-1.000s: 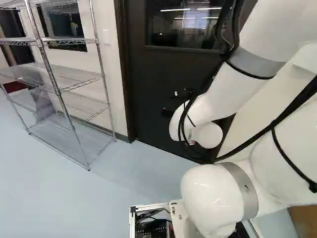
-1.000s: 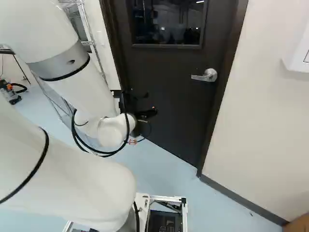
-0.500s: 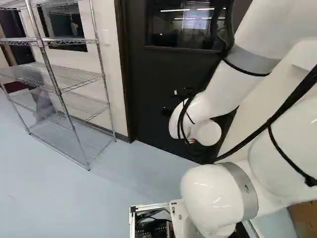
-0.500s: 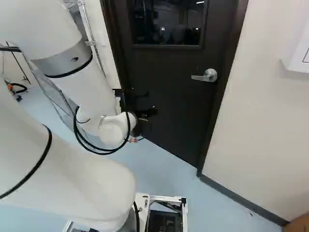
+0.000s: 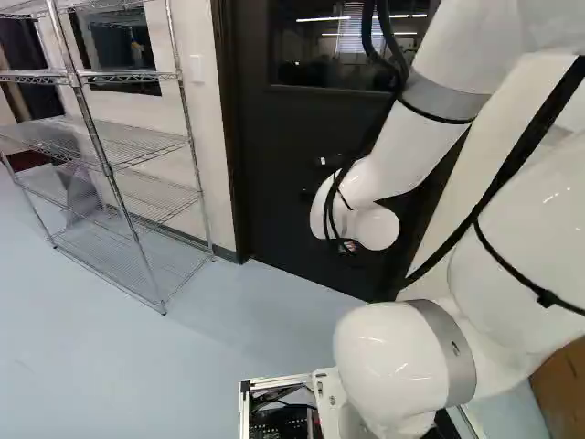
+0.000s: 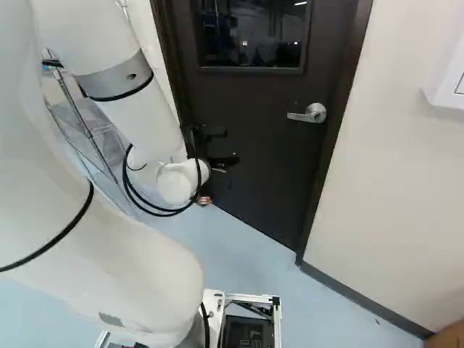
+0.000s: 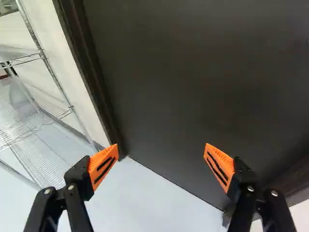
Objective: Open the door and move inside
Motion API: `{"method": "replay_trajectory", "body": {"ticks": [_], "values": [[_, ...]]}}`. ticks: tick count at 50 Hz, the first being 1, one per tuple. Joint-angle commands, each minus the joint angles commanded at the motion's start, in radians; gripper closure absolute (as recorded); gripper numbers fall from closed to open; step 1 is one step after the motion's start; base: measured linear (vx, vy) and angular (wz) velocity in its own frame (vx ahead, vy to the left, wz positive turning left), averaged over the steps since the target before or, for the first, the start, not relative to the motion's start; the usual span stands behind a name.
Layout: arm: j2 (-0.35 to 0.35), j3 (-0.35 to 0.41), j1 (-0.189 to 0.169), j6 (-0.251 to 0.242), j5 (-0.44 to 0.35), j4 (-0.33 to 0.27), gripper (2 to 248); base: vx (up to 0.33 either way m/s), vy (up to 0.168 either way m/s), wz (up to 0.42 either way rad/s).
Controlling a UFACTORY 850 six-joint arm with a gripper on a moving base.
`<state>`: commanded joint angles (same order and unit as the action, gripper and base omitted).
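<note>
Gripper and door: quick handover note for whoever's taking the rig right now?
Gripper: open, wide, holding nothing; in front of the door's lower part.
Door: looks shut in its frame.
Handle: lever type, at the right of the right base view; above and right of the gripper there, well clear of it.
Wire rack: at the left of the left base view, beside the door.
Done: base is facing the door; nothing opened.
Left: reach the handle, work it, open the door, move inside.

Door (image 6: pixel 261 174) ahead, shared; wrist view (nearest)
</note>
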<state>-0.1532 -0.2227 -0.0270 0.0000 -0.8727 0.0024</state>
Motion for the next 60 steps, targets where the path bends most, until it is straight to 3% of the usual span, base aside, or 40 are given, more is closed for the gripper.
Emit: {"method": "replay_trajectory", "body": {"ticks": [14, 60], "values": [[0.017, -0.051, -0.022, 0.0, 0.0, 0.035, 3, 0.0, 0.0, 0.0], [0.008, -0.158, -0.074, 0.0, 0.044, 0.28, 3, 0.0, 0.0, 0.0]]}}
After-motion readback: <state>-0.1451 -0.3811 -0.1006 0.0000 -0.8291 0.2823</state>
